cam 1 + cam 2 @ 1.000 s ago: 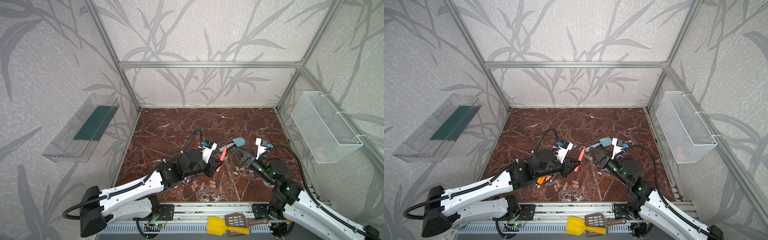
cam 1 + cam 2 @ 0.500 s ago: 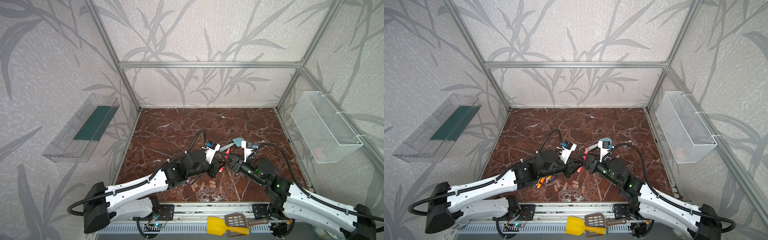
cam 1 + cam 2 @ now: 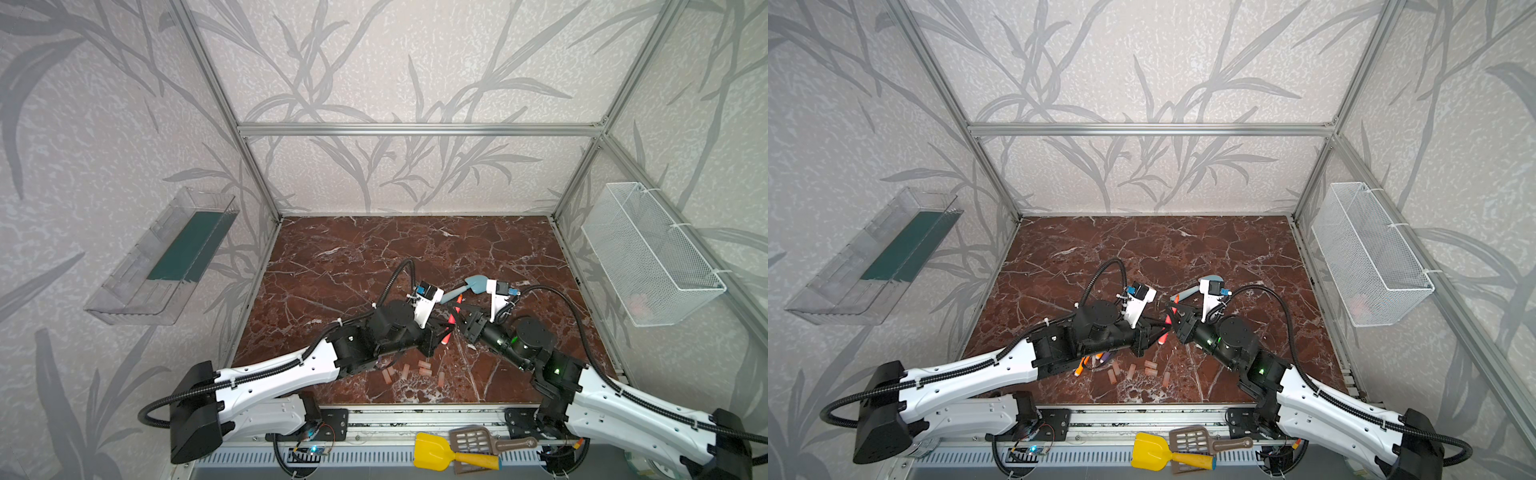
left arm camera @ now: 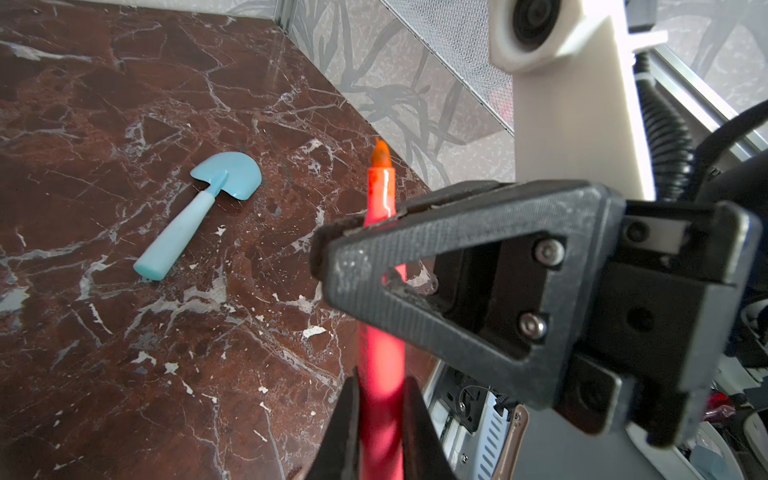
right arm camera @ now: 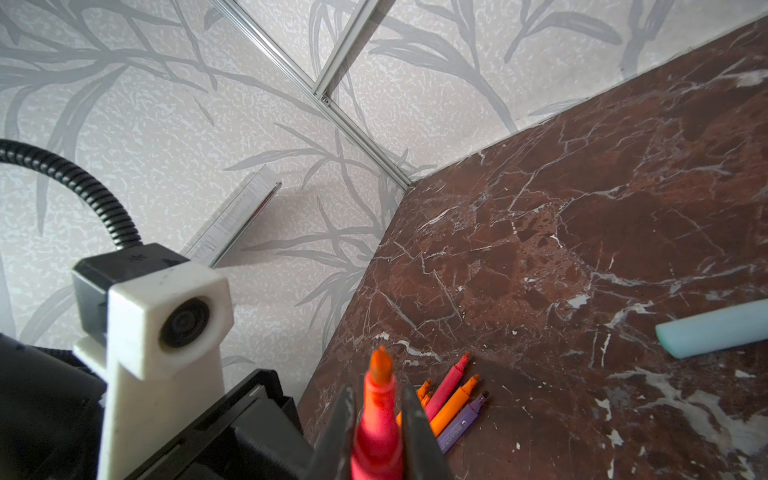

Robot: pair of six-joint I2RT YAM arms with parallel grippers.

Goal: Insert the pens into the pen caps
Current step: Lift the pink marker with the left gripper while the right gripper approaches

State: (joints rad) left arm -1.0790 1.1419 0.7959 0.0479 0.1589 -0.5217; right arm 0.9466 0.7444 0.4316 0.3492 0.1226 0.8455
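Between both end effectors: red-pink pen point(image 4: 379, 199), held clear of the worktop point(image 4: 124, 104). Right end effector point(image 5: 378, 390) pinched the barrel just behind the tip. Left end effector point(image 4: 380, 380) hugged the lower barrel, apparently gripping too. Long axis ran from left jaws through right, tip poking beyond. Pen caps point(image 3: 405, 371) lay on the worktop below, toward the arm bases; left arm likely nearer. Barrel glossy, smooth plastic; tip pointed, orange-stained; caps stubby, pale, translucent.
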